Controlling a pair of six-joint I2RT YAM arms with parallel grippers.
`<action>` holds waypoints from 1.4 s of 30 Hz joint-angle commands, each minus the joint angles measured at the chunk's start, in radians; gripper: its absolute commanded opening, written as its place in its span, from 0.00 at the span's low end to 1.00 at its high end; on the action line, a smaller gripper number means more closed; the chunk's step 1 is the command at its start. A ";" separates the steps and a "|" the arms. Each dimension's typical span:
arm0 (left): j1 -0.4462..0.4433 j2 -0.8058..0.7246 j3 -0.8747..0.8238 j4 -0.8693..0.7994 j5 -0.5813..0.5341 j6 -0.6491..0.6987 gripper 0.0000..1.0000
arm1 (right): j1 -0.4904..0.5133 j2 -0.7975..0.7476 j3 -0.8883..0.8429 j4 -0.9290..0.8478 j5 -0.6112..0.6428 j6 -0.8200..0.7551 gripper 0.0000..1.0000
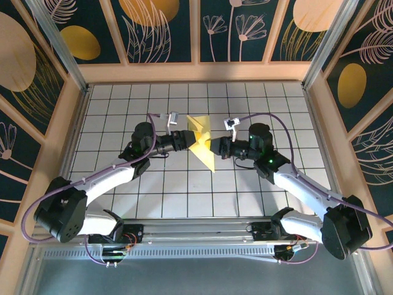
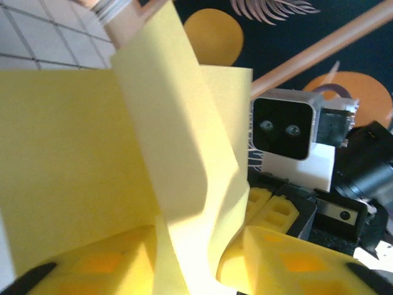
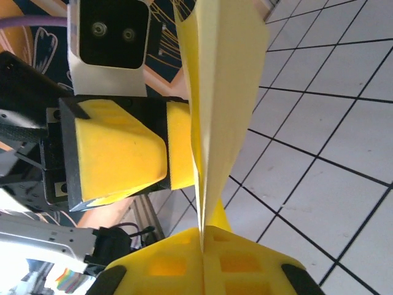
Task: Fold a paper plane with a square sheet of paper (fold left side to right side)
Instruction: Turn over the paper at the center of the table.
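While the creased yellow sheet of paper hangs above mid-table, my right gripper is clamped on its fold; the left gripper stands apart around it, so I'd keep edges aligned before pinching

- The table is a flat white top ruled by thin dark lines into a grid of square tiles; the same tiles show in the right wrist view.
- A pale wooden rim borders it at the far edge and down both sides.
- Along the near edge runs a metal rail, with the two arm bases set at its ends.
- The folded yellow paper is above the middle tiles; whether its lower tip touches the top cannot be told.
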 commanded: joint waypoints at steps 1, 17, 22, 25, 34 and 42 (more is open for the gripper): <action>-0.004 -0.063 0.047 -0.172 -0.103 0.136 0.48 | -0.004 -0.021 0.048 -0.076 0.056 -0.038 0.02; -0.004 -0.360 0.006 -0.701 -0.959 0.252 0.68 | 0.360 0.297 0.438 -0.889 1.310 -0.137 0.00; -0.004 -0.407 -0.017 -0.727 -1.039 0.235 0.71 | 0.449 0.574 0.613 -1.140 1.581 -0.041 0.00; -0.004 -0.419 -0.021 -0.737 -1.067 0.227 0.73 | 0.480 0.758 0.722 -1.288 1.687 0.048 0.00; -0.004 -0.398 -0.013 -0.748 -1.074 0.230 0.75 | 0.512 1.061 0.843 -1.326 1.688 0.066 0.00; -0.004 -0.357 -0.003 -0.734 -1.040 0.234 0.75 | 0.500 0.992 0.780 -1.133 1.484 -0.033 0.25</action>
